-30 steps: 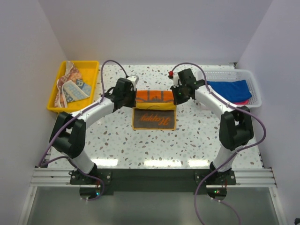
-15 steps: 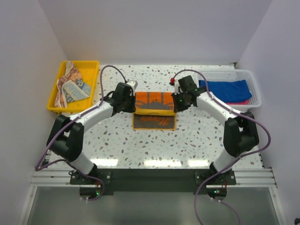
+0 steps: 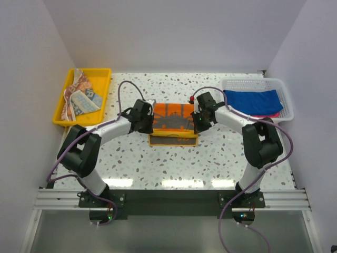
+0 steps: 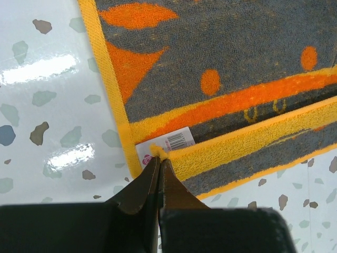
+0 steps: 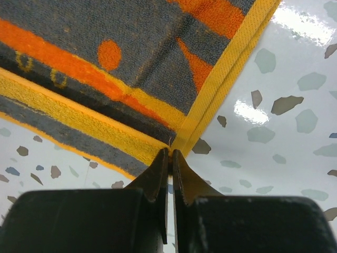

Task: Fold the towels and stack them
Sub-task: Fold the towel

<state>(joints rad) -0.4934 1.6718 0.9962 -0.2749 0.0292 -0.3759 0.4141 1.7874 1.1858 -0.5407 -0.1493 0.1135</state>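
The orange towel with the yellow edge (image 3: 172,118) lies mid-table, its grey-patterned underside turned up as a flap over the near part. My left gripper (image 3: 150,125) (image 4: 159,158) is shut on the flap's left corner, beside a white label (image 4: 176,141). My right gripper (image 3: 197,124) (image 5: 169,152) is shut on the flap's right corner. A blue towel (image 3: 251,100) lies in the basket over a pink towel (image 3: 269,112). An orange-blue printed towel (image 3: 79,97) sits crumpled in the tray.
The yellow tray (image 3: 66,123) stands at the table's far left. At the far right stands the white mesh basket (image 3: 285,95). Both arms reach in from the near edge, with cables arching over them. White walls close in the sides and back.
Both grippers have come towards the near edge with the towel's far edge, drawing the flap over the lower part. Less of the near strip shows now.
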